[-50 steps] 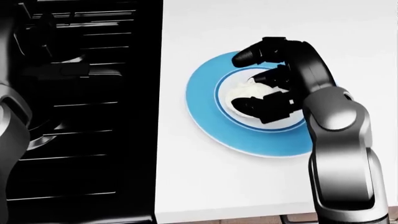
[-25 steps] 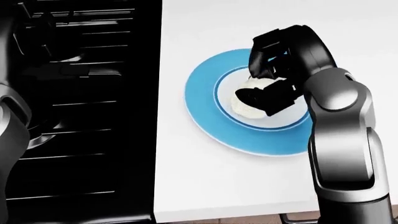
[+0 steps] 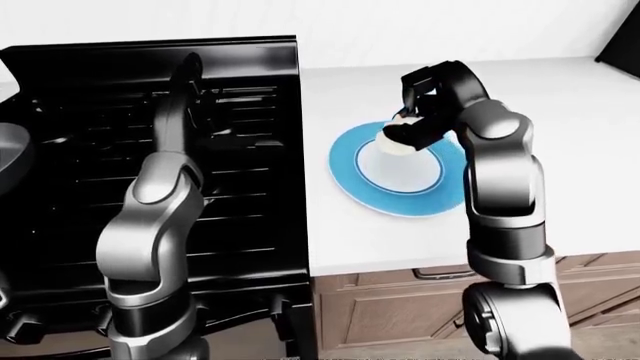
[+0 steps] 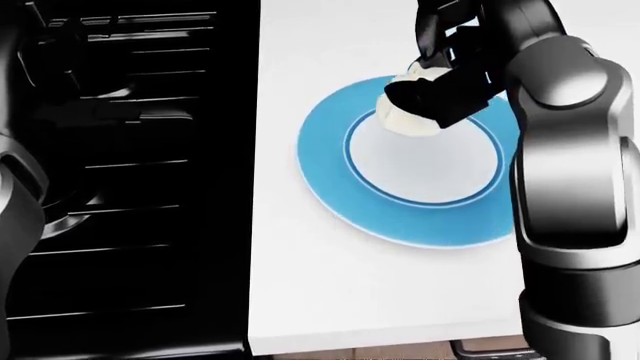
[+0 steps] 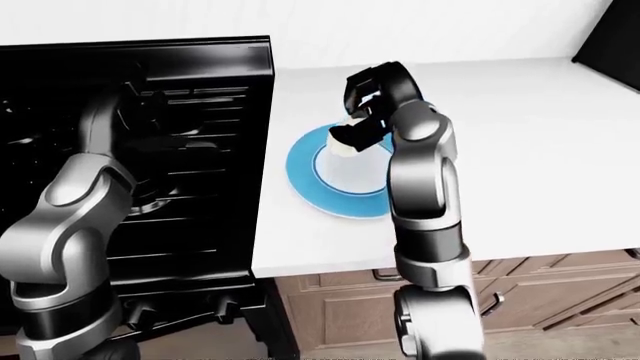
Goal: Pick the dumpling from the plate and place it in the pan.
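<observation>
A white dumpling [image 4: 403, 114] is in my right hand [image 4: 428, 76]. The fingers are shut round it and hold it a little above the top part of the blue plate [image 4: 325, 169] with a white centre. The plate lies on the white counter [image 4: 340, 300], just right of the black stove [image 3: 240, 150]. In the left-eye view the dumpling [image 3: 391, 142] hangs over the plate's far rim. My left arm [image 3: 165, 172] reaches up over the stove grates; its dark hand blends into the stove. A grey curved shape [image 3: 10, 154] at the left edge may be the pan.
The stove grates [image 4: 130, 187] fill the left of the head view. Brown cabinet fronts [image 3: 400, 307] run under the counter. A dark object [image 5: 610, 37] stands at the top right corner of the right-eye view.
My right hand has closed on the dumpling and lifted it off the plate's centre, moving toward the top of the head view. The left arm has not moved.
</observation>
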You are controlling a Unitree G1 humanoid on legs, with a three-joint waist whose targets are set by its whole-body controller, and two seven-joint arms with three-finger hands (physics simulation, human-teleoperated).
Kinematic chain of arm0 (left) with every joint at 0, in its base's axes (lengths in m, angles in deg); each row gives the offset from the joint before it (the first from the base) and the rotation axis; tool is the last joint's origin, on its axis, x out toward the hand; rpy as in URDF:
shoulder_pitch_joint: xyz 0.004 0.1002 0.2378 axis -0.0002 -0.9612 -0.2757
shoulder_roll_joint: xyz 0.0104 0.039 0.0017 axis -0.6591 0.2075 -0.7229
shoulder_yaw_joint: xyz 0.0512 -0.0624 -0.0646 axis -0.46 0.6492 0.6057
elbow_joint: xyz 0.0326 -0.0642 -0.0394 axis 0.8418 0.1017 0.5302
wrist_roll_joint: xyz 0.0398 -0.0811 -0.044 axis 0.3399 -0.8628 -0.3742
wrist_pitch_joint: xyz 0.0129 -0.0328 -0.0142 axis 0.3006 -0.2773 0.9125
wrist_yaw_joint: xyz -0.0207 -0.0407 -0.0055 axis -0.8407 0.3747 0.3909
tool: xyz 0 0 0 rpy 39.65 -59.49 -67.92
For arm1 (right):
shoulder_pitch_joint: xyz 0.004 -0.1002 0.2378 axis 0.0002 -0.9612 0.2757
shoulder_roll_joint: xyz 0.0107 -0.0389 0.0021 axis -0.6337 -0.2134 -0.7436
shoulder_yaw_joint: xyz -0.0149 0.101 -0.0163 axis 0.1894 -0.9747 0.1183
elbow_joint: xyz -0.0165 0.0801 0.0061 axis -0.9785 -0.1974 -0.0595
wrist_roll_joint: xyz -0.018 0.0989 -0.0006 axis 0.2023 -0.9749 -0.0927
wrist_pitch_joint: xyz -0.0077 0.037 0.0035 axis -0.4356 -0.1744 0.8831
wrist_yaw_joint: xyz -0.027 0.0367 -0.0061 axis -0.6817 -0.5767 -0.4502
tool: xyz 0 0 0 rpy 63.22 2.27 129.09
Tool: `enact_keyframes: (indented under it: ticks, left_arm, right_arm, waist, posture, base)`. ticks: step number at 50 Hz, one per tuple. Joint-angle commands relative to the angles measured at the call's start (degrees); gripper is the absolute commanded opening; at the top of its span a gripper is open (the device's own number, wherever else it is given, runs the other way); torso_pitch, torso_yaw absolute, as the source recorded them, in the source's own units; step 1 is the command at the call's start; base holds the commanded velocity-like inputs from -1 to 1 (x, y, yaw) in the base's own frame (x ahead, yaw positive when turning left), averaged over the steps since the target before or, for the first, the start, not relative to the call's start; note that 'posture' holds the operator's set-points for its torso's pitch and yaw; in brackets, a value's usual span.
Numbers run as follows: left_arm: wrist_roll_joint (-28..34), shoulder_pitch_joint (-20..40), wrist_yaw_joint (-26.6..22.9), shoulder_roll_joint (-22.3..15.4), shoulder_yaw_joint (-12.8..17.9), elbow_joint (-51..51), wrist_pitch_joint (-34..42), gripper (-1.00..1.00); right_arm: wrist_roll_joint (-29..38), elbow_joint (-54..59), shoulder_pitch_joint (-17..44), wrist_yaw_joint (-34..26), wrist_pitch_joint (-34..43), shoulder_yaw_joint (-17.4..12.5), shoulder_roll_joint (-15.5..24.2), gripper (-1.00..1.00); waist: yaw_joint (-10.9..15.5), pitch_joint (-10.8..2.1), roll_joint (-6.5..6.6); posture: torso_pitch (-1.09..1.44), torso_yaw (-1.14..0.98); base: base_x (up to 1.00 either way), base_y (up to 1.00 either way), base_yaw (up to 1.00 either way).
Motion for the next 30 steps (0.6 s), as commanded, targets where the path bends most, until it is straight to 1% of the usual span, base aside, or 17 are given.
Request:
enact_keyframes:
  ticks: [1, 3, 15, 17, 26, 30]
  left_arm:
    - [0.01, 1.78, 0.04, -0.63, 0.55, -1.56, -1.74, 1.0]
    - [-0.01, 1.84, 0.09, -0.74, 0.58, -1.58, -1.72, 1.0]
    - [-0.07, 1.77, 0.25, -0.96, 0.69, -1.55, -1.77, 1.0]
    - [-0.08, 1.85, 0.3, -1.01, 0.76, -1.53, -1.74, 1.0]
    - [-0.05, 1.93, 0.38, -1.01, 0.65, -1.41, -1.78, 1.0]
    - [-0.09, 1.95, 0.37, -1.02, 0.68, -1.59, -1.59, 1.0]
  right_arm:
    - [0.03, -2.38, 2.85, 0.45, -0.16, -0.65, 0.64, -1.0]
    - [-0.64, -2.42, 3.22, 0.62, 0.18, -1.07, 0.74, -1.0]
    - [-2.2, -4.03, 4.07, 0.91, 2.95, -1.19, 1.54, -1.0]
    - [-2.37, -4.48, 4.16, 0.76, 3.65, -0.83, 1.59, -1.0]
    - [-1.59, -5.57, 5.35, 0.64, 5.82, -0.31, 1.98, -1.0]
    - [-1.72, -5.51, 5.02, 1.03, 5.38, -0.52, 1.66, -1.0]
  waist:
    - [0.0, -1.68, 0.02]
    - [0.01, -1.64, 0.05]
    - [0.06, -1.56, 0.0]
    - [0.05, -1.55, 0.01]
    - [0.04, -1.47, 0.05]
    - [0.05, -1.38, 0.06]
  posture:
    - [0.0, 0.0]
    - [0.0, 0.0]
    - [0.0, 0.0]
    - [0.0, 0.0]
    - [0.0, 0.0]
    - [0.0, 0.0]
  base:
    - [0.0, 0.0, 0.0]
    - [0.0, 0.0, 0.0]
    - [0.0, 0.0, 0.0]
    - [0.0, 0.0, 0.0]
    - [0.0, 0.0, 0.0]
    - [-0.01, 0.0, 0.0]
